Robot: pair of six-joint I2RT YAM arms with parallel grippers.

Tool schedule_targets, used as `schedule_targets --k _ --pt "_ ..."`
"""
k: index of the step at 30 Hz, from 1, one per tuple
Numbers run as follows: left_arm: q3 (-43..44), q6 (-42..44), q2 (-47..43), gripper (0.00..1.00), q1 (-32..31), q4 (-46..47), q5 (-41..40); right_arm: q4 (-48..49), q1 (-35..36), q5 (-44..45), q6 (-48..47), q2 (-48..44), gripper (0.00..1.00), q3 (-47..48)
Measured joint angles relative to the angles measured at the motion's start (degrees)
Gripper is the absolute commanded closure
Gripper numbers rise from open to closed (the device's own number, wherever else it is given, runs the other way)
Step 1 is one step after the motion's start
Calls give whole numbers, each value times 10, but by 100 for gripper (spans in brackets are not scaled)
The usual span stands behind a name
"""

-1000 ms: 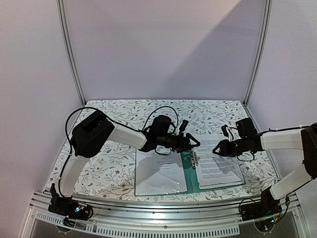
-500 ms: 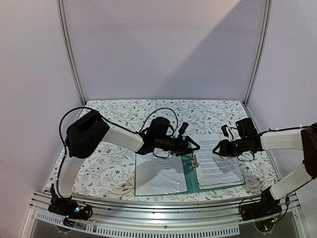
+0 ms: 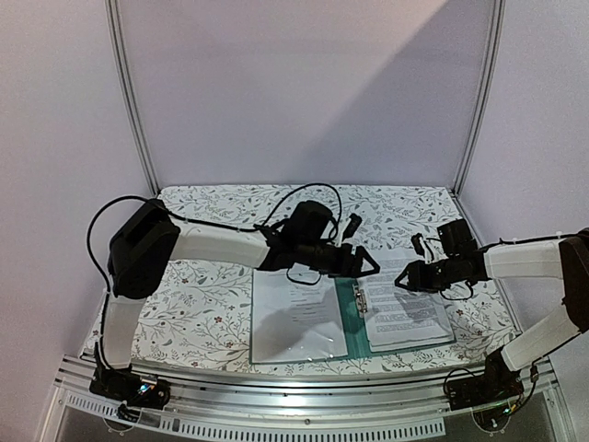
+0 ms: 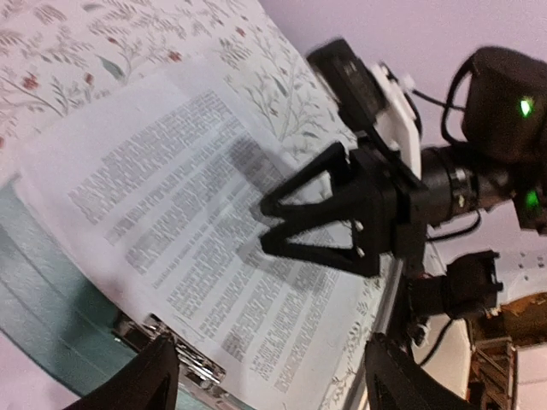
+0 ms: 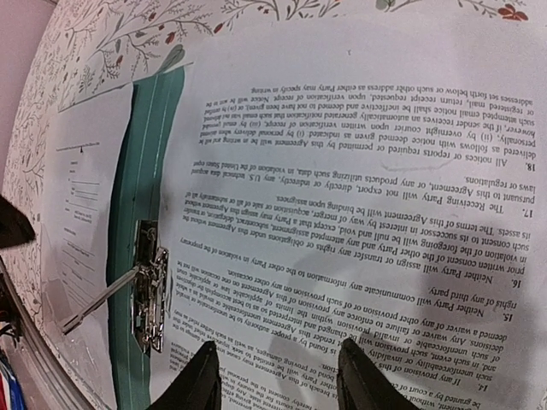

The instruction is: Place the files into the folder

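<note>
A: Some files (image 3: 405, 308) lie on the open folder (image 3: 353, 331), right of the clip (image 3: 359, 296). Thin, floppy, likely slippery
B: Left gripper (image 3: 368, 267) and right gripper (image 3: 402, 279) both spread, empty. I'd pinch an outer edge

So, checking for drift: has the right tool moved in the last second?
No. In the top view the right tool is over the same spot on the files, equally far from the clip.

Table (image 3: 212, 304) with a white cover printed with leaves and flowers. An open teal folder (image 3: 350, 322) lies flat at lower centre of the top view; printed sheets (image 3: 405, 308) rest on its right half.
</note>
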Motion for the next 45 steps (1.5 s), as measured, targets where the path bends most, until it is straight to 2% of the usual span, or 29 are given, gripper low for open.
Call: schedule_targets --k 5,9,11,13,16,18,29,45 --pt "99 61 -1 25 -1 -161 -134 -14 12 1 4 -20 54 0" --pt "133 82 -2 27 -1 -236 -192 -16 26 1 10 -38 53 7" --pt "138 86 -2 32 -2 -264 -219 -17 40 2 16 -38 53 11" --pt "138 86 -2 42 -4 -286 -251 -21 56 4 18 -38 53 15" --pt "138 81 -2 48 -7 -313 -306 -27 79 7 21 -37 53 21" --pt "140 74 0 56 -9 -319 -321 -28 86 12 21 -36 53 24" --pt "162 -7 54 63 -15 -334 -329 -33 92 18 23 -29 53 25" --pt "180 -72 104 68 -21 -320 -267 -32 101 18 30 -19 52 25"
